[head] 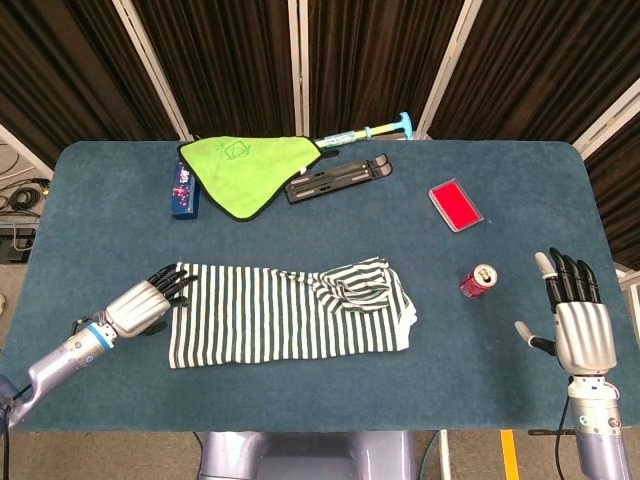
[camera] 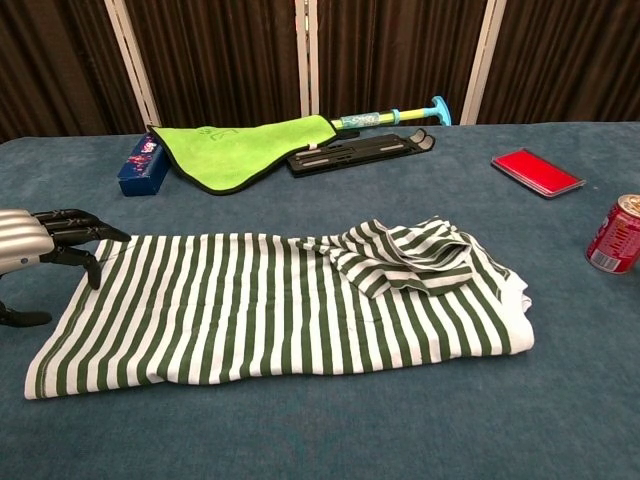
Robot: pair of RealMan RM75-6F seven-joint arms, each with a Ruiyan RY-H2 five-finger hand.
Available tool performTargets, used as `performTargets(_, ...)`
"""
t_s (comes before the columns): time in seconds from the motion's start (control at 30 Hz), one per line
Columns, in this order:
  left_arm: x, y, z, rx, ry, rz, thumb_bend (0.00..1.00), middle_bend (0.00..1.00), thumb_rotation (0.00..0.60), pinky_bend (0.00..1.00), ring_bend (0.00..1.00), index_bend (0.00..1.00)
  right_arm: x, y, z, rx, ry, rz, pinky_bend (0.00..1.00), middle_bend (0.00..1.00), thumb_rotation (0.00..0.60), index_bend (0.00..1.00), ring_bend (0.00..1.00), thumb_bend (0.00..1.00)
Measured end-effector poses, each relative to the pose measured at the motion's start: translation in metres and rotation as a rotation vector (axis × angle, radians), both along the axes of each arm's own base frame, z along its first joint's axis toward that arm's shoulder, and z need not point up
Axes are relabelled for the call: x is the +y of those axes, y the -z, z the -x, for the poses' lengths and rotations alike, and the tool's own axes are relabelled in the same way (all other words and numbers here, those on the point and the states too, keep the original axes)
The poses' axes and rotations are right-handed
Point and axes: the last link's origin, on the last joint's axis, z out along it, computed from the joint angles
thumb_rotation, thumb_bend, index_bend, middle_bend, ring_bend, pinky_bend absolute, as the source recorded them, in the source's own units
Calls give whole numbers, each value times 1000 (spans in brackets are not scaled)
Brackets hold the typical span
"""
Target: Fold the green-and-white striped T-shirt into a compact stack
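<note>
The green-and-white striped T-shirt [head: 285, 318] lies flat across the middle of the blue table, folded into a long band. A sleeve is bunched on top near its right end [camera: 410, 250]. My left hand [head: 148, 303] lies low at the shirt's left edge, its fingers [camera: 80, 232] stretched out and reaching the upper left corner of the cloth. The thumb hangs apart below them, and nothing is pinched. My right hand [head: 578, 318] is held level at the table's right side, fingers spread, holding nothing, well away from the shirt. It does not show in the chest view.
A red soda can [head: 478, 281] stands between the shirt and my right hand. At the back lie a lime-green cloth [head: 245, 165], a blue box [head: 183, 190], a black folding rack [head: 338, 178], a teal-handled tool [head: 372, 131] and a flat red case [head: 456, 205].
</note>
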Motion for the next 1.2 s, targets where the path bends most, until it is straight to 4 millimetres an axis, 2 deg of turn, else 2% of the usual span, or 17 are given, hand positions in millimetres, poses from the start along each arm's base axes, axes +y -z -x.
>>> performTargets(0.7,0,25,-8,-56,-3,19,315,0,600,0,0,407,2,-2,-2,-8,-14,21,0,0,600,0,0,0)
performTargets(0.77,0,26,-8,-51,-1,20,339,0,600,0,0,412,2,-3,-3,-9,-15,22,0,0,600,0,0,0)
performTargets(0.93,-1,30,-9,-53,-2,24,494,0,600,0,0,431,2,-4,-3,-14,-18,25,0,0,600,0,0,0)
performTargets(1.2,1,31,-14,-66,9,21,526,0,600,0,0,453,3,-5,-4,-19,-22,26,0,0,600,0,0,0)
